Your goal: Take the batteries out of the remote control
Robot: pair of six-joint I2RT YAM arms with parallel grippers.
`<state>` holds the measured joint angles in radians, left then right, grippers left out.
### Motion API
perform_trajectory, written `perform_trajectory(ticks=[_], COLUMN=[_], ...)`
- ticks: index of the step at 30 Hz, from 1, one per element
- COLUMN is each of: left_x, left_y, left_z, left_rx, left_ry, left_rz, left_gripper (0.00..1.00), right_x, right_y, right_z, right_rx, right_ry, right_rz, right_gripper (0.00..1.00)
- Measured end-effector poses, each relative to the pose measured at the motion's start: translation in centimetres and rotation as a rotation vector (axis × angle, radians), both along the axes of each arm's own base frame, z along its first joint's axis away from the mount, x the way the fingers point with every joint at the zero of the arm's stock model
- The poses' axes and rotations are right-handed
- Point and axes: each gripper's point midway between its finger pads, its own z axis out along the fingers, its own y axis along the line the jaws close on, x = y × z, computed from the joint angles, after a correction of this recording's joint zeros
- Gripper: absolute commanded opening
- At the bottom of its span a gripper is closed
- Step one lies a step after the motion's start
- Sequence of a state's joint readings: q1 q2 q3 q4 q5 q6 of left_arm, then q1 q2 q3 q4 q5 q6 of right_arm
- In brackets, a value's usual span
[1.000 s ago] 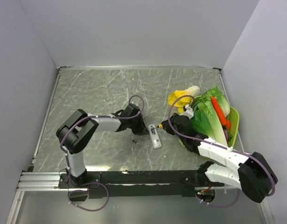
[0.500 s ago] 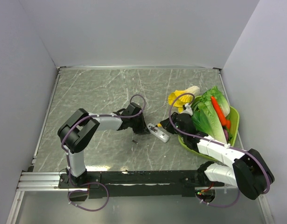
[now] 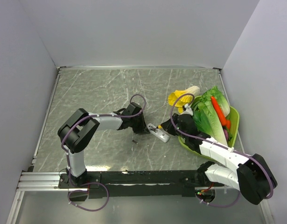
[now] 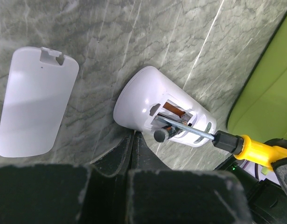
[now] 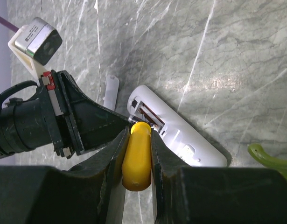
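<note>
1. Remote control (image 3: 158, 132) lies in the middle of the marble table (image 3: 96, 93), seen from above. Its long side slants from far left to near right. The left gripper (image 3: 145, 130) touches its left end. The right gripper (image 3: 168, 126) sits just to its right. Both arms are about equally near. A green bowl (image 3: 234, 122) of vegetables (image 3: 206, 116) is close on the right, so there is little room on that side.
2. From the left wrist, the remote control (image 4: 143, 100) shows its open recess facing up. One dark battery (image 4: 161, 135) pokes its end up out of the recess. The screwdriver (image 4: 248, 145) comes in from the right, and its thin metal shaft lies along the recess next to that battery. I cannot tell if the tip is under it. I cannot make out a second battery. The left gripper (image 4: 134, 142) is pressed together, with its tip against the remote's near edge. The white battery cover (image 4: 36, 100) lies flat on the left, apart.
3. From the right wrist, the right gripper (image 5: 137, 136) pinches the yellow handle of the screwdriver (image 5: 136, 158). It points straight at the open recess. I think the battery has to be lifted up and toward the left gripper (image 5: 116, 122).
</note>
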<state>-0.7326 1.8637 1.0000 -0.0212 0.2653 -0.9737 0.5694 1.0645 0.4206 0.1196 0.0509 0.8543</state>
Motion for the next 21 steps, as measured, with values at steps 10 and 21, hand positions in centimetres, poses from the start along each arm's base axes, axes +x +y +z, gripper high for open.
perform_trajectory(ticks=[10, 21], left_x=[0.01, 0.01], left_y=[0.00, 0.00], left_z=[0.00, 0.01], left_rx=[0.000, -0.001], left_ry=[0.000, 0.000], left_rz=[0.000, 0.001], left_gripper=[0.01, 0.02], right_x=[-0.72, -0.96], right_y=[-0.35, -0.48], right_z=[0.35, 0.49], right_rx=[-0.014, -0.022], right_ry=[-0.001, -0.005], right_rz=[0.017, 0.027], right_gripper=[0.00, 0.00])
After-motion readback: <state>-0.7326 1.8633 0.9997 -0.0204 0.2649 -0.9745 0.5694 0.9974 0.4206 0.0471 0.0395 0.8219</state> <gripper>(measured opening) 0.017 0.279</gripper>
